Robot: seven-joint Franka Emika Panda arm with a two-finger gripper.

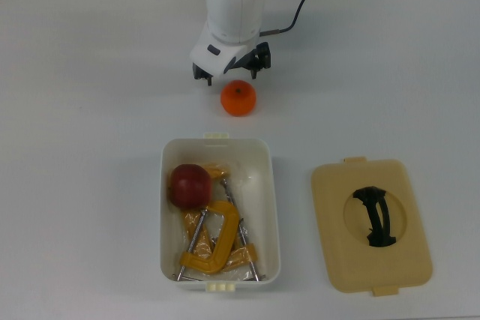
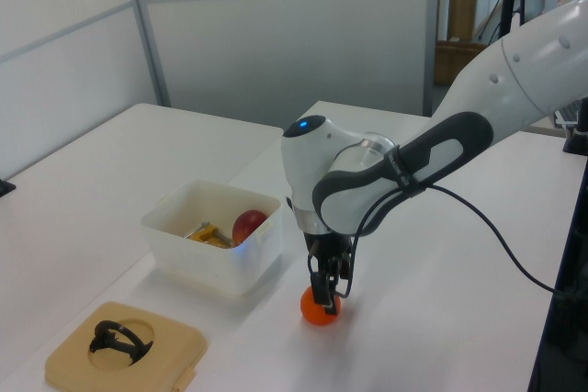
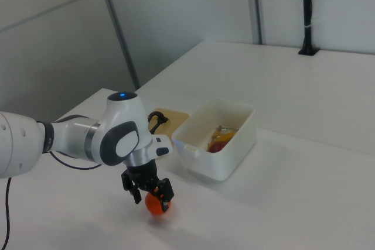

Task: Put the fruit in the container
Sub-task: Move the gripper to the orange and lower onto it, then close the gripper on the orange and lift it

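Top view: the mandarin (image 1: 238,98) lies on the white desk (image 1: 90,110), upper centre of frame, just above the container (image 1: 266,207). The apple (image 1: 189,184) sits inside with yellow clamps (image 1: 213,241). The end effector (image 1: 231,73) is spread open just behind and above the mandarin, apparently not yet gripping. The tan lid (image 1: 330,237) lies at lower right.

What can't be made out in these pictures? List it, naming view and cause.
- Gripper contact with the mandarin: left view, the fingers cover part of the fruit.
- Container contents: left view, near wall hides most beyond the apple.
- Lid: right view, arm and container cover most.
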